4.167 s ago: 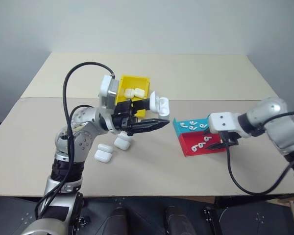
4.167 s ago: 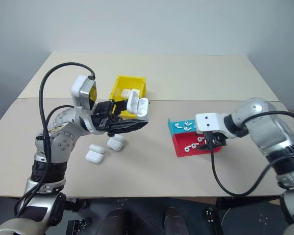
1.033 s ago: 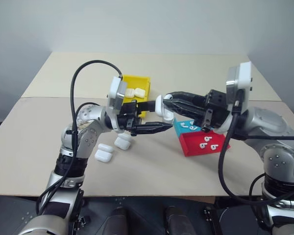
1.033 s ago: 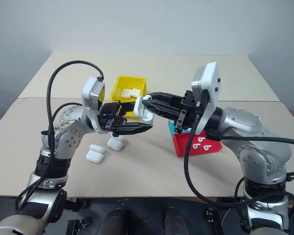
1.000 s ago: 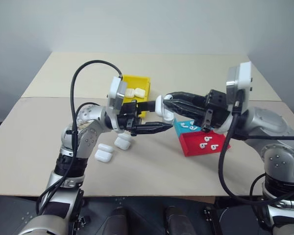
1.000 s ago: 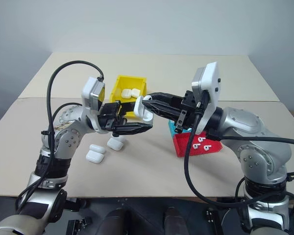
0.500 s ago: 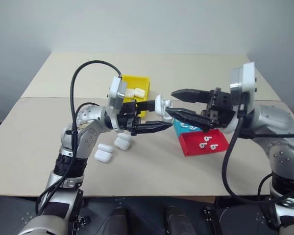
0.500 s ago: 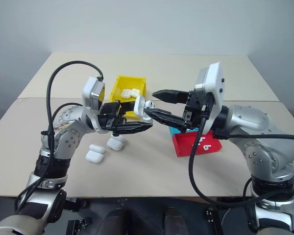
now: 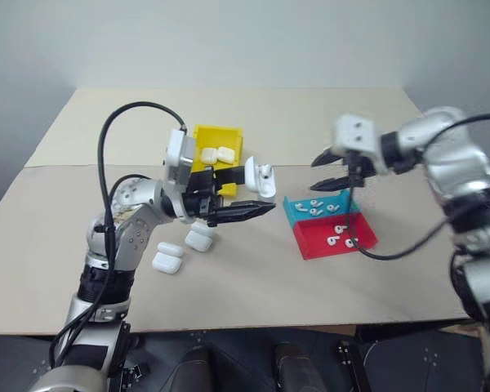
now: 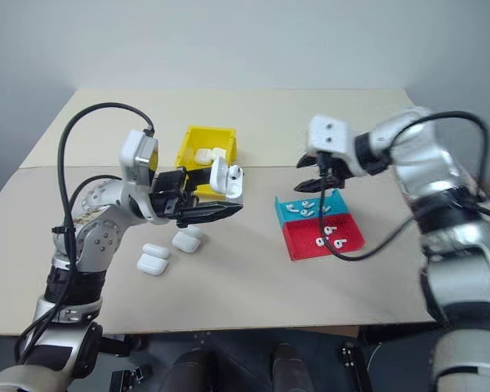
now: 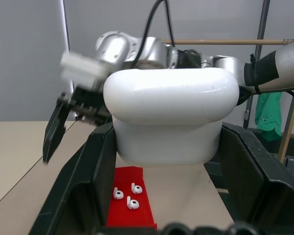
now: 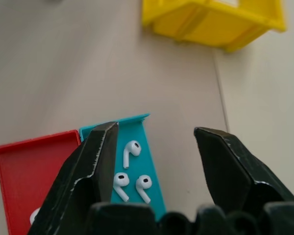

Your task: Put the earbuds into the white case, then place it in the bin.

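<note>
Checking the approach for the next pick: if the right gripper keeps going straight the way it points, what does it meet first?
Most likely the teal tray and its earbuds; the open right gripper points down at them, though depth is unclear.

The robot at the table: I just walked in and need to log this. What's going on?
The left gripper holds an open white case up above the table, jaws shut on it. The right gripper, jaws open and empty, hangs over the teal tray of earbuds, next to a red tray with more. The yellow bin already holds cases, and three lie on the table.
</note>
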Robot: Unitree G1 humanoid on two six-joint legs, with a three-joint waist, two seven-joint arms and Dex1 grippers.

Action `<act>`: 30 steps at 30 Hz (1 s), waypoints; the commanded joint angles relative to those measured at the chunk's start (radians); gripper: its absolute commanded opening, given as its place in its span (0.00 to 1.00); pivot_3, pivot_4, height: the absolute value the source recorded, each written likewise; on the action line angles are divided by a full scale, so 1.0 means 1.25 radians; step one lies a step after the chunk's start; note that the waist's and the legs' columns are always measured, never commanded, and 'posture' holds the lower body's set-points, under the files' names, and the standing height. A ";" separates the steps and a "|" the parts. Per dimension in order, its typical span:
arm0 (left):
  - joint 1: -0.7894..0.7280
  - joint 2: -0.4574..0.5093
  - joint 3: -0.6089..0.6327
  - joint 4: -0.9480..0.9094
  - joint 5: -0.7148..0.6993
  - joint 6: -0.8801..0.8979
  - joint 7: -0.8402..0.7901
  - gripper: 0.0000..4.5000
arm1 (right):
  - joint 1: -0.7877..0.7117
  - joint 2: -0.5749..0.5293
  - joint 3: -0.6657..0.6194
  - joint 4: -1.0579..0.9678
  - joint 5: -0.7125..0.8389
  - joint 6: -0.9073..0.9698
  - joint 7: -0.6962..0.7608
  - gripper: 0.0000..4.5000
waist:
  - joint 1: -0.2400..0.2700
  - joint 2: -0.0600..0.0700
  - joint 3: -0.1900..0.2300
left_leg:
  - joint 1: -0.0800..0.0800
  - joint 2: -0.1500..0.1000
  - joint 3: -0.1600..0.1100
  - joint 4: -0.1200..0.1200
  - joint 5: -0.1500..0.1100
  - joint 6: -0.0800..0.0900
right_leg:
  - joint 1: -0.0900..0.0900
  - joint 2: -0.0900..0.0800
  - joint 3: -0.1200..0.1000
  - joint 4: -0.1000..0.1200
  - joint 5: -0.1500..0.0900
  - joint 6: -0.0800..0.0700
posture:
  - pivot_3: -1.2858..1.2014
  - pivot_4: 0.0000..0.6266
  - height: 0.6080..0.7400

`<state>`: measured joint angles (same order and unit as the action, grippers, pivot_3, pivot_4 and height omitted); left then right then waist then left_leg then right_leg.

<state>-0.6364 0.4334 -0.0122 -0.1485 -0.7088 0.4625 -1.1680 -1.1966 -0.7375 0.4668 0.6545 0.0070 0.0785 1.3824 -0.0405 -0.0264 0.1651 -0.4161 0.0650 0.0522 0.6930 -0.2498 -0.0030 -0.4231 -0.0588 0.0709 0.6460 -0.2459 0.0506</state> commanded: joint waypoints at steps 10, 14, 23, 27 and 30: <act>0.048 0.014 0.035 -0.085 -0.015 -0.010 0.047 0.62 | -0.166 0.188 0.057 0.439 -0.243 -0.175 -0.047 0.66 | 0.001 0.001 0.000 | -0.001 0.000 0.000 -0.001 0.000 0.000 | 0.000 0.000 -0.001 0.001 0.000 0.000 | 0.52 0.24 1.00; 0.051 0.018 0.038 -0.094 -0.016 -0.010 0.055 0.62 | -0.163 0.222 0.052 0.471 -0.277 -0.180 -0.070 0.66 | 0.000 0.001 0.000 | -0.001 0.000 0.000 -0.001 0.000 -0.001 | 0.000 -0.001 -0.001 0.001 0.000 0.000 | 0.52 0.24 1.00; 0.063 0.027 0.040 -0.117 -0.019 -0.006 0.066 0.62 | -0.144 0.247 0.043 0.498 -0.324 -0.181 -0.110 0.66 | -0.002 0.001 0.000 | -0.001 0.000 0.000 -0.001 0.000 -0.001 | 0.000 0.000 -0.001 0.001 0.000 0.000 | 0.52 0.24 1.00; 0.065 0.034 0.043 -0.127 -0.026 -0.002 0.071 0.62 | -0.141 0.254 0.038 0.502 -0.332 -0.181 -0.115 0.66 | -0.003 0.001 0.000 | 0.000 0.000 0.000 -0.001 0.000 -0.001 | 0.000 0.000 -0.001 0.001 0.000 0.000 | 0.52 0.24 1.00; 0.068 0.037 0.042 -0.132 -0.028 0.000 0.076 0.62 | -0.135 0.257 0.039 0.504 -0.340 -0.184 -0.112 0.58 | -0.002 0.001 0.000 | 0.000 0.000 0.000 -0.001 0.001 -0.001 | 0.000 0.000 -0.001 0.001 0.000 0.000 | 0.52 0.24 1.00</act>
<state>-0.5494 0.4738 0.0210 -0.2701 -0.7175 0.4631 -1.0784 -1.3637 -0.4153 0.5350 1.2865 -0.4118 -0.1374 1.2408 -0.0436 -0.0253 0.1657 -0.4167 0.0652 0.0525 0.6919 -0.2492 -0.0044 -0.4235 -0.0594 0.0702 0.6476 -0.2461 0.0506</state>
